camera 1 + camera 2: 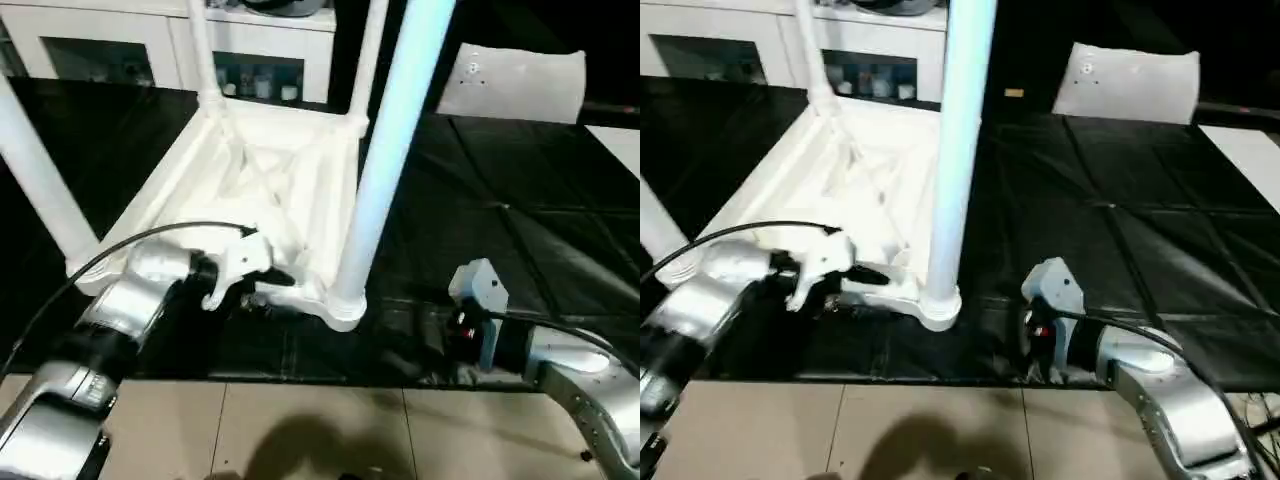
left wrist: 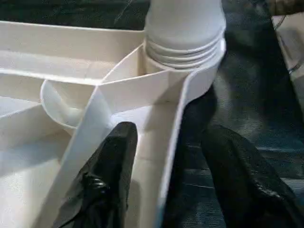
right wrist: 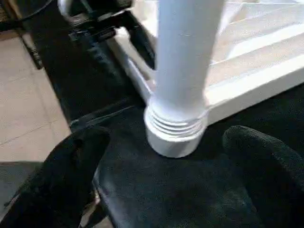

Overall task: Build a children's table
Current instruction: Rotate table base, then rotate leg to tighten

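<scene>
The children's table lies upside down on a black mat (image 1: 500,220), its ribbed white tabletop (image 1: 290,170) facing up. White legs stand in its corner sockets: the near-right leg (image 1: 390,150), a near-left leg (image 1: 35,170) and two far legs (image 1: 203,50) (image 1: 368,60). My left gripper (image 2: 170,132) is at the tabletop's near rim, one black finger (image 2: 114,161) inside and the other outside, with a gap showing beside the rim wall. My right gripper (image 3: 166,137) is open in the air above the mat, its fingers wide apart either side of the near-right leg's threaded base (image 3: 176,128), not touching it.
A white cabinet with glass doors (image 1: 100,50) runs along the back. A flat white sheet with a small hole (image 1: 510,80) lies at the back right. Beige floor tiles (image 1: 300,430) begin at the mat's near edge.
</scene>
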Robot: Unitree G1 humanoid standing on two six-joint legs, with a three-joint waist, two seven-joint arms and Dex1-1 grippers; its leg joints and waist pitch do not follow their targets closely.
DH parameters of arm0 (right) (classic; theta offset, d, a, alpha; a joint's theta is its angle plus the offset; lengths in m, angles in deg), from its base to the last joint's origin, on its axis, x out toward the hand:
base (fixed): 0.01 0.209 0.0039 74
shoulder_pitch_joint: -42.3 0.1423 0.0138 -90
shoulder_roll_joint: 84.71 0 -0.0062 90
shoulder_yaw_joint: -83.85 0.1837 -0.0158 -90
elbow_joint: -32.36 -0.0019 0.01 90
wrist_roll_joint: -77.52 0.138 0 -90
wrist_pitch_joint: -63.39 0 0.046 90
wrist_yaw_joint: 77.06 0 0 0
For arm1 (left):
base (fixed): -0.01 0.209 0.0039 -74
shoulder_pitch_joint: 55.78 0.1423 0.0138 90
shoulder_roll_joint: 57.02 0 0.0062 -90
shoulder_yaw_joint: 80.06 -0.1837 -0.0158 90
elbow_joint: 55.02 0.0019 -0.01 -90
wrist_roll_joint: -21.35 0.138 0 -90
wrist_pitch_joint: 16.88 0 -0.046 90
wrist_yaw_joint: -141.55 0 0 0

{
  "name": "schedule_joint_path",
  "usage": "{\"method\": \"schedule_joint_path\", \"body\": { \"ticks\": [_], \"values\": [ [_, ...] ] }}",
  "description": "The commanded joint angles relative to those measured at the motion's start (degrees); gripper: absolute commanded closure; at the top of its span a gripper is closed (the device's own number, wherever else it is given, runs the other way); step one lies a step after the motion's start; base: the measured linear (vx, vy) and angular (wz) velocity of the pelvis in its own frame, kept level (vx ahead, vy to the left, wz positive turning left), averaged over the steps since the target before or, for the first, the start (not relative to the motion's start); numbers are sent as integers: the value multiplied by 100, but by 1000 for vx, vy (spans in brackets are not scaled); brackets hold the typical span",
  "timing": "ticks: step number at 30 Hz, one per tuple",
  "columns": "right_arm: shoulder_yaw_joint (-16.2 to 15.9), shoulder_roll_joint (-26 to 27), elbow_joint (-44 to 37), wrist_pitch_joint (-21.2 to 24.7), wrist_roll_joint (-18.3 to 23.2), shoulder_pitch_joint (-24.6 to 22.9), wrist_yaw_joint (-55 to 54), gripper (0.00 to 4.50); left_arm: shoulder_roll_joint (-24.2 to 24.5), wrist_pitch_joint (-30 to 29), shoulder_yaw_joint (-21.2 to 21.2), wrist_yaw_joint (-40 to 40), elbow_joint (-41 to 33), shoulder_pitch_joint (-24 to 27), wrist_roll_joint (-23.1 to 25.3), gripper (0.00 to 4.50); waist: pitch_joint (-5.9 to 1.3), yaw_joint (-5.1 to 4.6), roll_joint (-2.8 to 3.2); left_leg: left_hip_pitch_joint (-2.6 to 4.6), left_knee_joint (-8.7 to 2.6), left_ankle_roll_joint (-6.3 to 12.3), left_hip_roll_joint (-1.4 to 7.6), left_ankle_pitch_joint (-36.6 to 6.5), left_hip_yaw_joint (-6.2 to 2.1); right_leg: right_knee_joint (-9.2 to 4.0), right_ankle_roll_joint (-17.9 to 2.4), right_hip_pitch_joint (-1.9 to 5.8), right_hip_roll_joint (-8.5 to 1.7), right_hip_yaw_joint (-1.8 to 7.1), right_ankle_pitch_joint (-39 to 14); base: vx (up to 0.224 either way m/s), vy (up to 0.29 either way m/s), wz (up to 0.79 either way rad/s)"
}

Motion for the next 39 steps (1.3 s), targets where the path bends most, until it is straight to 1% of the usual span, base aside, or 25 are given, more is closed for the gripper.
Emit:
{"method": "schedule_joint_path", "body": {
  "ticks": [1, 2, 3, 5, 6, 7, 9, 11, 12, 14, 18, 19, 21, 22, 25, 28, 31, 32, 33, 34, 35, 36, 37, 38, 39],
  "values": [
    [18, -87, -80, 82, 36, 29, 75, 0, -70, 117, -85, -91, 178, -164, 117, 232, -344, 29, 11, -24, -452, 212, 218, -445, -18, -417, -835, 353, -491, 335, -1369, 0, 0, 0],
    [22, -92, -80, 89, 45, 23, 91, 0, -114, 148, -100, -122, 281, -247, 142, 238, -352, 33, 37, -23, -450, 200, 221, -415, -22, -396, -869, 360, -491, 334, -1276, 0, 0, 0],
    [34, -105, -93, 100, 51, 1, 116, 0, -171, 211, -120, -158, 434, -352, 177, 238, -350, 31, 21, -29, -443, 216, 207, -394, -16, -403, -882, 366, -483, 329, -1219, 0, 0, 0],
    [36, -109, -98, 102, 53, -6, 121, 0, -180, 223, -125, -162, 462, -371, 186, 262, -358, 40, 13, -32, -439, 215, 215, -368, -18, -390, -921, 377, -496, 330, -1155, 0, 0, 0],
    [38, -114, -105, 104, 55, -15, 127, 0, -193, 239, -130, -167, 499, -396, 198, 262, -356, 39, 19, -35, -442, 217, 213, -363, -17, -393, -938, 379, -492, 326, -1145, 0, 0, 0],
    [42, -120, -127, 134, 71, -32, 142, 0, -210, 261, -141, -197, 577, -442, 214, 282, -362, 41, 37, -28, -440, 213, 215, -363, -21, -385, -950, 379, -495, 327, -1124, 0, 0, 0],
    [40, -160, -182, 172, 115, -86, 183, 0, -279, 379, -170, -284, 869, -608, 283, 292, -355, 45, 32, -22, -436, 243, 200, -417, -11, -422, -931, 378, -486, 326, -1207, 0, 0, 0],
    [29, -189, -203, 193, 161, -102, 217, 0, -310, 443, -195, -368, 1047, -700, 326, 314, -356, 46, 18, -22, -440, 226, 211, -435, -17, -414, -924, 381, -487, 323, -1232, 0, 0, 0],
    [25, -203, -213, 203, 185, -109, 236, 0, -323, 472, -210, -414, 1127, -742, 346, 314, -355, 53, 25, -20, -438, 236, 203, -424, -16, -425, -908, 383, -486, 323, -1255, 0, 0, 0],
    [7, -220, -224, 248, 239, -105, 306, 0, -344, 532, -239, -498, 1281, -832, 407, 344, -356, 58, 34, -15, -441, 235, 210, -423, -21, -417, -931, 386, -489, 326, -1208, 0, 0, 0],
    [-24, -208, -210, 283, 251, -65, 349, 0, -366, 634, -268, -572, 1469, -943, 489, 371, -366, 71, 42, -21, -439, 229, 227, -393, -33, -390, -1030, 399, -511, 327, -1046, 0, 0, 0],
    [-31, -205, -195, 273, 242, -60, 353, 0, -374, 636, -277, -576, 1495, -959, 500, 390, -365, 66, 37, -23, -439, 226, 225, -379, -29, -387, -1052, 398, -505, 325, -1008, 0, 0, 0],
    [-39, -200, -172, 259, 233, -54, 360, 0, -389, 662, -282, -587, 1556, -988, 522, 390, -365, 68, 36, -17, -432, 231, 215, -398, -22, -394, -1061, 398, -501, 325, -1025, 0, 0, 0],
    [-55, -197, -125, 225, 220, -50, 374, 0, -411, 708, -285, -595, 1639, -1024, 556, 406, -367, 70, 33, -26, -434, 228, 219, -377, -25, -384, -1071, 408, -508, 328, -1002, 0, 0, 0],
    [-119, -161, 119, 39, 140, -40, 440, 0, -487, 846, -295, -619, 1926, -1158, 671, 426, -368, 72, 39, -20, -428, 250, 209, -393, -21, -404, -1066, 400, -499, 320, -1030, 0, 0, 0],
    [-176, -110, 314, -119, 55, -41, 474, 0, -499, 852, -305, -642, 2003, -1197, 720, 439, -373, 73, 35, -22, -428, 240, 216, -376, -23, -390, -1129, 405, -512, 320, -950, 0, 0, 0],
    [-204, -28, 465, -263, -29, -37, 429, 0, -544, 684, -180, -692, 2032, -1194, 620, 445, -374, 69, 56, -20, -428, 239, 220, -354, -27, -370, -1197, 412, -515, 322, -830, 0, 0, 0],
    [-204, -28, 465, -263, -29, -37, 429, 0, -544, 684, -180, -692, 2032, -1194, 620, 445, -375, 61, 49, -25, -427, 241, 221, -351, -23, -367, -1214, 415, -513, 323, -802, 0, 0, 0],
    [-184, 27, 512, -318, -53, -32, 367, 0, -584, 432, -13, -770, 1946, -1128, 432, 445, -374, 66, 62, -20, -427, 242, 220, -346, -23, -362, -1248, 415, -509, 322, -762, 0, 0, 0],
    [-160, 70, 551, -369, -78, -26, 303, 0, -607, 229, 83, -713, 1884, -1075, 343, 445, -376, 61, 54, -23, -427, 234, 223, -331, -21, -351, -1284, 419, -517, 322, -716, 0, 0, 0],
    [-139, 109, 594, -397, -91, -14, 251, 0, -619, 104, 131, -617, 1825, -1022, 311, 445, -375, 60, 59, -20, -432, 224, 229, -331, -24, -347, -1310, 418, -520, 321, -703, 0, 0, 0],
    [-112, 155, 659, -463, -111, 6, 187, 0, -662, -13, 226, -439, 1736, -934, 238, 445, -378, 54, 43, -24, -428, 237, 229, -330, -24, -349, -1336, 427, -516, 320, -668, 0, 0, 0],
    [-60, 229, 752, -548, -155, 46, 42, 0, -760, -273, 400, -174, 1578, -792, 76, 445, -369, 48, 55, -26, -428, 231, 235, -355, -23, -346, -1395, 417, -530, 319, -677, 0, 0, 0],
    [-60, 229, 752, -548, -155, 46, 42, 0, -760, -273, 400, -174, 1578, -792, 76, 445, -371, 39, 46, -26, -425, 231, 230, -370, -16, -349, -1402, 422, -524, 316, -707, 0, 0, 0],
    [38, 281, 785, -538, -148, 133, -71, 0, -836, -453, 518, 68, 1374, -613, -14, 445, -376, 43, 32, -27, -423, 254, 222, -374, -16, -355, -1394, 434, -520, 314, -785, 0, 0, 0]
  ]
}}
